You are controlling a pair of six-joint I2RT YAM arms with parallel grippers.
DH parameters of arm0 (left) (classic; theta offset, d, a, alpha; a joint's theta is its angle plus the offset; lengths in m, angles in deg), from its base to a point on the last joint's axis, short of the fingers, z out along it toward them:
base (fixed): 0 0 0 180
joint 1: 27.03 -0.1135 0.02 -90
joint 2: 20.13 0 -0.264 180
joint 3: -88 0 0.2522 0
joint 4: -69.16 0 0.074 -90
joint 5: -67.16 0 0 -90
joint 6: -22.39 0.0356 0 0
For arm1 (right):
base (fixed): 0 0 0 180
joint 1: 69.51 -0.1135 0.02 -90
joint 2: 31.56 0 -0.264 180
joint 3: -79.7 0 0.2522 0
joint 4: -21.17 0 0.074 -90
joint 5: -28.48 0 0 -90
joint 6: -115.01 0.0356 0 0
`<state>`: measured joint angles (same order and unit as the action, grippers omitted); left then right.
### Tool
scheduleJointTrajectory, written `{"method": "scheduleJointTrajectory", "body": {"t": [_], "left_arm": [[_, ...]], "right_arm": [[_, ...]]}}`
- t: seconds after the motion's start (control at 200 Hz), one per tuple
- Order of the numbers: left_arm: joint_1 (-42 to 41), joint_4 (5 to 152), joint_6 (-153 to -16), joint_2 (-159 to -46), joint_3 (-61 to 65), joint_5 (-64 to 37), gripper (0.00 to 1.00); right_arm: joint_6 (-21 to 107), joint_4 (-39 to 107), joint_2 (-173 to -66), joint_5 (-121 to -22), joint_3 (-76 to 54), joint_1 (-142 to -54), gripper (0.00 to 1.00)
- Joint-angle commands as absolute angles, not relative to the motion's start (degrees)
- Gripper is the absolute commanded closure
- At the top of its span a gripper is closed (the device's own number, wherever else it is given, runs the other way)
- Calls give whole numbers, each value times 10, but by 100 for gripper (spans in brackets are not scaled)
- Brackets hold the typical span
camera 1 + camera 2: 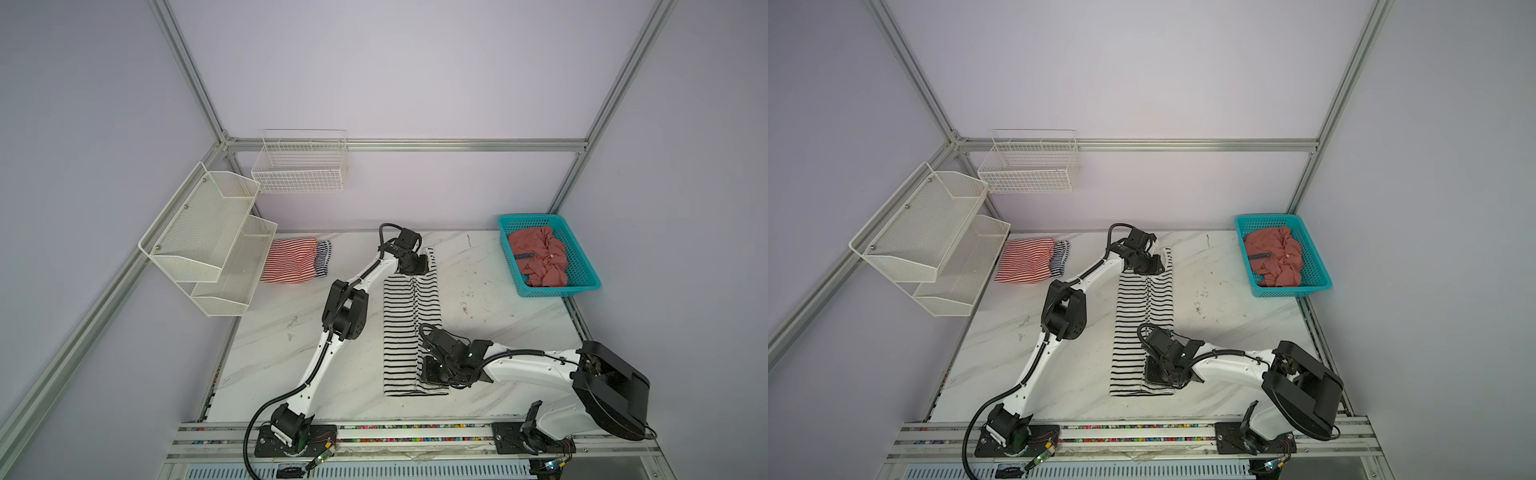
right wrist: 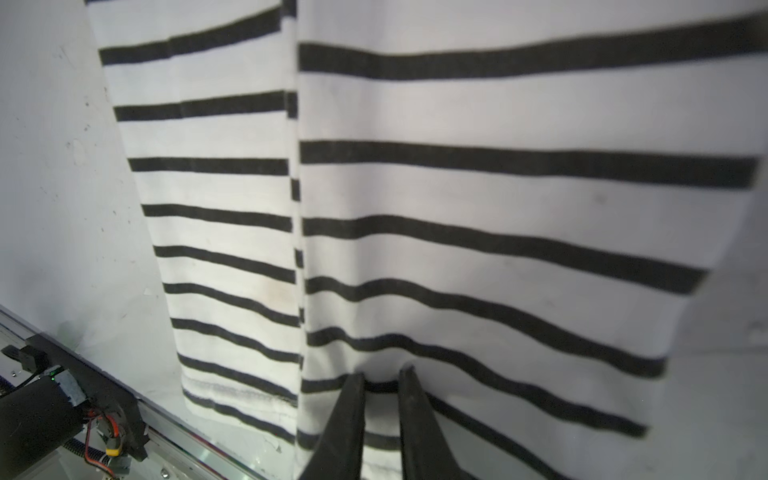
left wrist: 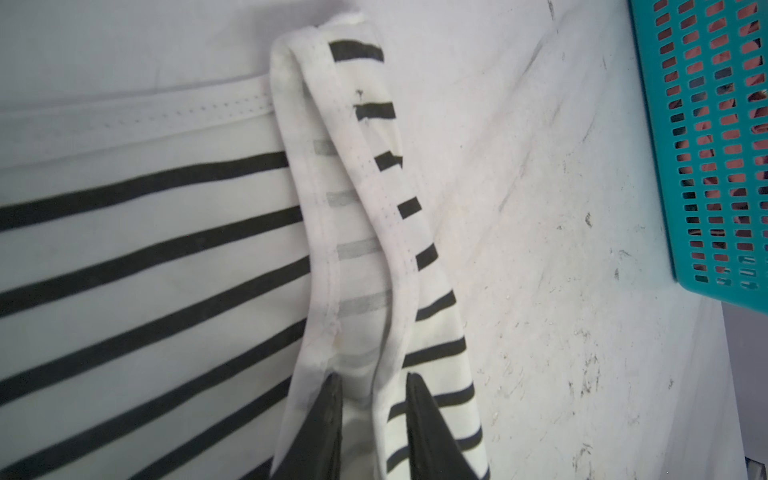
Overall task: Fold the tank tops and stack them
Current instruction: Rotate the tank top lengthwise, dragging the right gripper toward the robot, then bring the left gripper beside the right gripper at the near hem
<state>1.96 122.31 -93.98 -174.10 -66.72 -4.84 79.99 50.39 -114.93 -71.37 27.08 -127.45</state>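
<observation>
Jaws part open over the cloth at both ends: left gripper (image 3: 372, 378) is over the black-striped top (image 1: 399, 332) by its strap near the bench's (image 1: 270, 365) far edge, right gripper (image 2: 381, 374) is over its hem near the front edge.

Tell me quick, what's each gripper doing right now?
Left gripper: part open over the striped top, at its strap end.
Right gripper: part open over the same striped top, near its hem.

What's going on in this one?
Both arms are folding the black-striped tank top, laid lengthwise mid-table with one long side turned in. The left gripper is part open over the far strap end, the right gripper part open over the near hem. A red-white striped top and a navy-white striped top lie folded together at far left; a salmon top sits crumpled in the turquoise basket.
</observation>
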Motion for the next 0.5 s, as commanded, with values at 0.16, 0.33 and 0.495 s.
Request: {"method": "scheduleJointTrajectory", "body": {"t": [0.16, 0.33, 0.495], "left_arm": [[15, 1195, -958, -1681, -638, -69, 67], [17, 1169, -964, -1598, -599, -79, 67], [17, 1143, -954, -1471, -480, -123, 67]], "right_arm": [[816, 567, -1154, -677, 236, -1287, 74], [796, 599, -1135, -648, 193, -1287, 72], [792, 645, -1118, -625, 171, -1287, 70]]}}
